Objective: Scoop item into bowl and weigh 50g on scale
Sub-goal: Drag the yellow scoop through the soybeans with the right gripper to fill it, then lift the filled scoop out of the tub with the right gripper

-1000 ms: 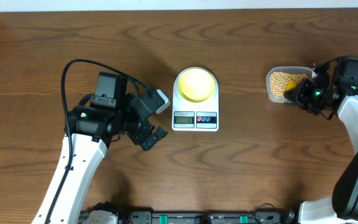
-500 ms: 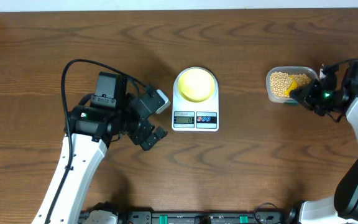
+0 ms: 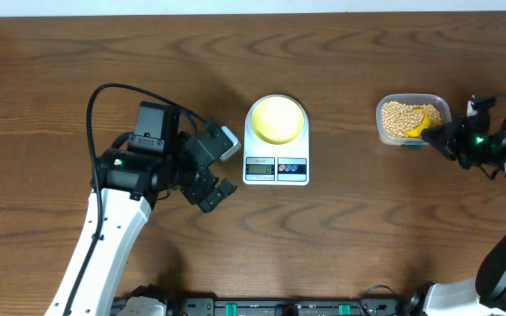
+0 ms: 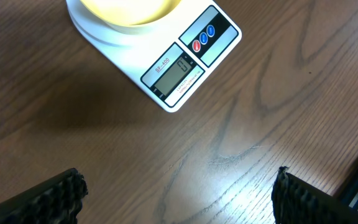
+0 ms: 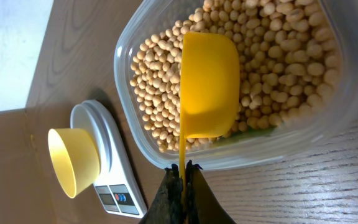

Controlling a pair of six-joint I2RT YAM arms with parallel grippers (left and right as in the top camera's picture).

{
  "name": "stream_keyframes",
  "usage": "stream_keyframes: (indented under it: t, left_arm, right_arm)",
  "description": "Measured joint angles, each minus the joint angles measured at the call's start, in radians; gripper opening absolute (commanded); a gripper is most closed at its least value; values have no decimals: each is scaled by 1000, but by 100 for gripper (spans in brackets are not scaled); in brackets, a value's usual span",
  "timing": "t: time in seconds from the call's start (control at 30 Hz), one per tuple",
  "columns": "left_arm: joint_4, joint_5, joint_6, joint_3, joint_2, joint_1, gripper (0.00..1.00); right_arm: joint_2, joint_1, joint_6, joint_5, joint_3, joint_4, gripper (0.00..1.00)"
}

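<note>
The pale yellow bowl (image 3: 277, 118) sits on the white scale (image 3: 276, 162) at the table's middle; both also show in the right wrist view, bowl (image 5: 73, 162) on scale (image 5: 114, 183). A clear tub (image 3: 385, 132) at the right holds tan beans (image 3: 397, 116). My right gripper (image 3: 439, 136) is shut on the handle of a bright yellow spoon (image 5: 209, 84), whose cup lies over the beans (image 5: 272, 56) in the tub (image 5: 328, 118). My left gripper (image 3: 211, 171) stands open over bare wood left of the scale (image 4: 185, 65), nothing between its fingers (image 4: 55, 196).
The brown wooden table (image 3: 367, 228) stretches around the scale. A black cable (image 3: 112, 88) loops above the left arm. A pale wall edge runs along the table's far side.
My right gripper has drawn back to the right, pulling the spoon toward the tub's right rim. The left arm has not moved.
</note>
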Motion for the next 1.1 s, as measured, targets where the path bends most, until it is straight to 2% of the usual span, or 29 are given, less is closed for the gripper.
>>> stream_keyframes:
  t: [1.1]
  left_arm:
    - [0, 0, 0, 0, 0, 0, 98]
  right_arm:
    - [0, -57, -33, -138, -18, -27, 1]
